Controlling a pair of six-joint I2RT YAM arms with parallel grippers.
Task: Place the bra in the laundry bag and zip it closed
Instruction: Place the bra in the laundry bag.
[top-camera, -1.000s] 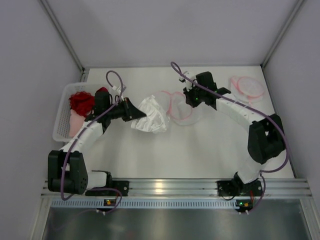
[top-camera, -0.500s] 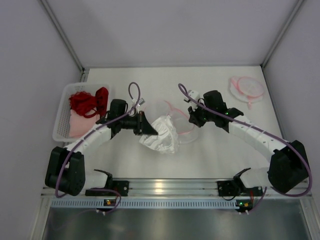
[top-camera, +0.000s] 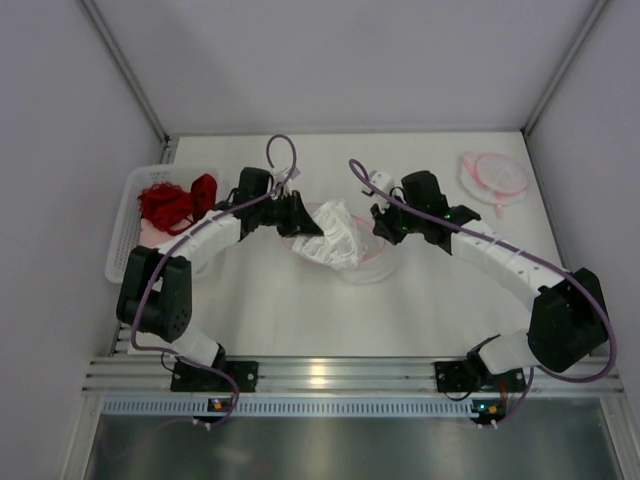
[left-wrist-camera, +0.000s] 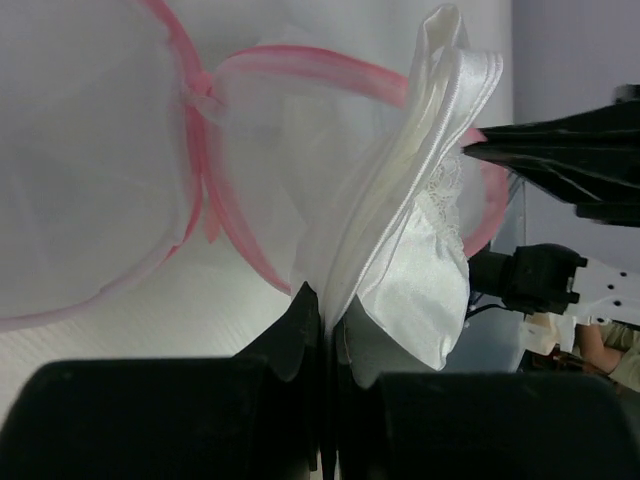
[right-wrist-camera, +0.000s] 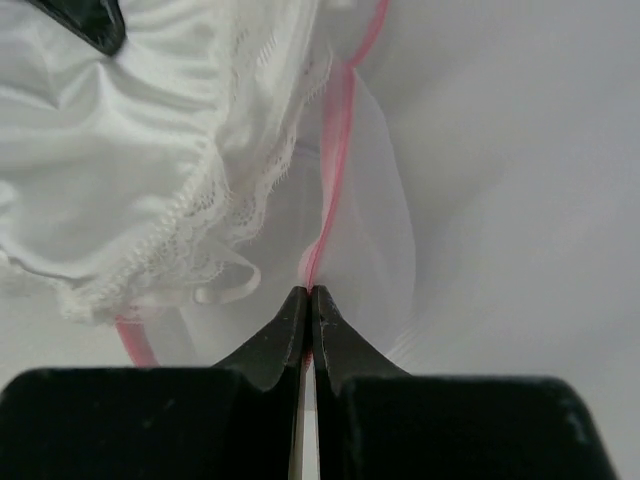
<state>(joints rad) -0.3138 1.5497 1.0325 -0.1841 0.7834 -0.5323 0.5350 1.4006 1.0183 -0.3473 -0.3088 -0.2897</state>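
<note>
A white satin bra (top-camera: 333, 236) with lace trim hangs from my left gripper (top-camera: 307, 226), which is shut on its fabric (left-wrist-camera: 400, 230). The bra hangs over the open mouth of the sheer laundry bag (top-camera: 368, 262) with its pink rim (left-wrist-camera: 205, 170), in the middle of the table. My right gripper (top-camera: 383, 226) is shut on the pink rim (right-wrist-camera: 330, 190) of the bag's right side, holding it up. The lace edge of the bra (right-wrist-camera: 170, 150) lies just left of the right fingers.
A white basket (top-camera: 122, 236) at the left holds red and pink garments (top-camera: 172, 202). A second pink-rimmed mesh bag (top-camera: 493, 174) lies flat at the back right. Grey walls close in both sides and the back.
My left gripper has carried the bra to the right, over the bag's mouth. The right gripper has drawn the bag's rim slightly toward the front.
</note>
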